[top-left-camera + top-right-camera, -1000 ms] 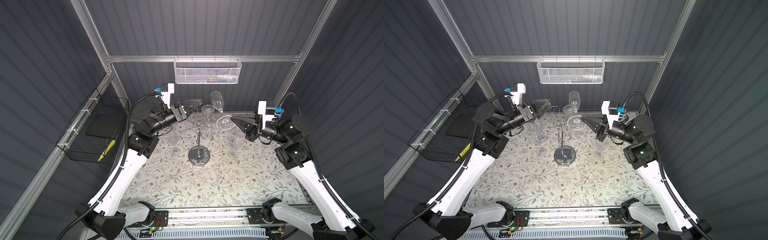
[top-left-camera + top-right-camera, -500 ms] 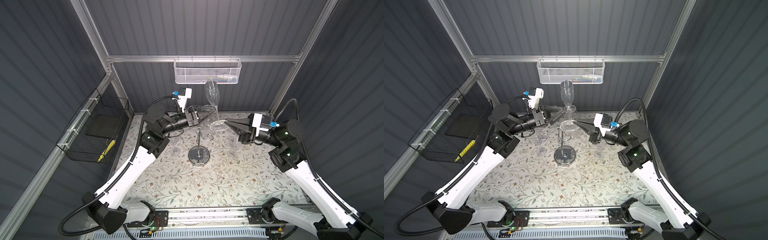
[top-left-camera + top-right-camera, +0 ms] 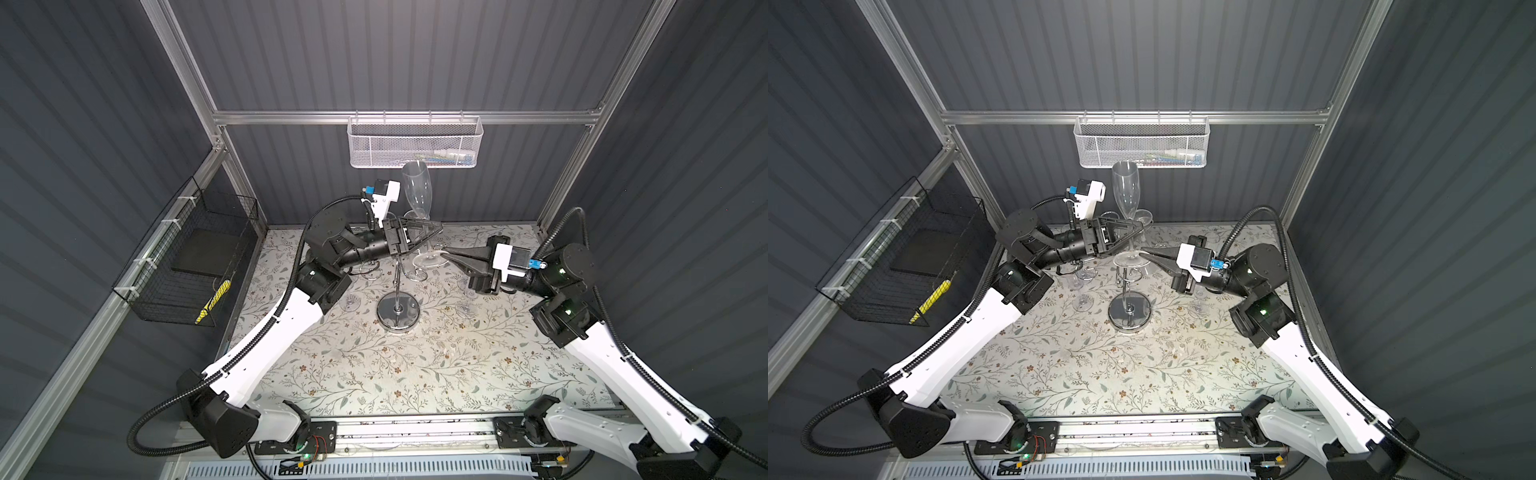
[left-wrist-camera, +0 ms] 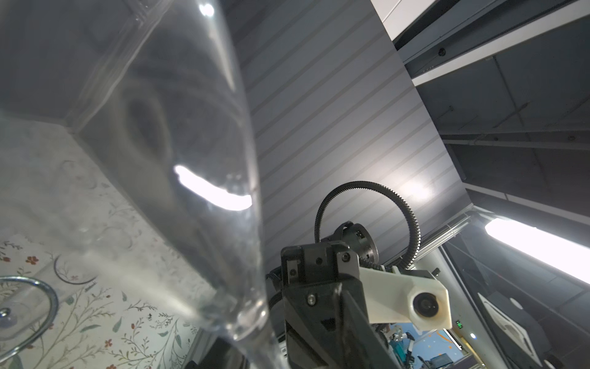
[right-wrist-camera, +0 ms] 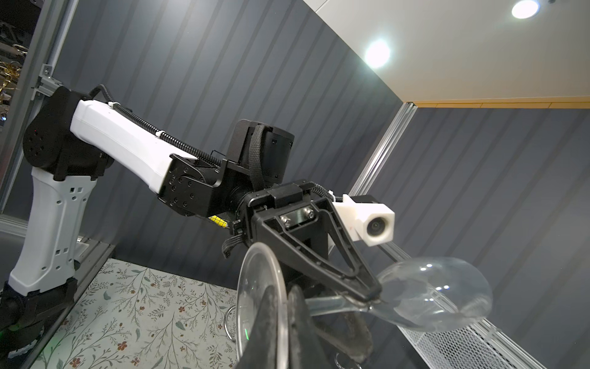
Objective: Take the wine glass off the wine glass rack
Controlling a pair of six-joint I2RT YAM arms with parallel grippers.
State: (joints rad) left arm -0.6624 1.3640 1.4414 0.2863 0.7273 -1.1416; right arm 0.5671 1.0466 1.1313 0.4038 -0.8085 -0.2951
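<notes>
Floral tabletop [image 3: 374, 374], L claw [image 3: 436, 227] closing on wine glass [image 3: 417, 191] stem, R claw [image 3: 445, 254] clamped on foot

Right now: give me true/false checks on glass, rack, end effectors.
The clear flute wine glass hangs upside down on the chrome wire rack. False: it is held bowl-up above the rack.
The right end effector is shut on the glass's round foot. True.
The left end effector is away from the glass. False: it is closing on the stem.
The white mesh basket hangs on the back rail. True.
</notes>
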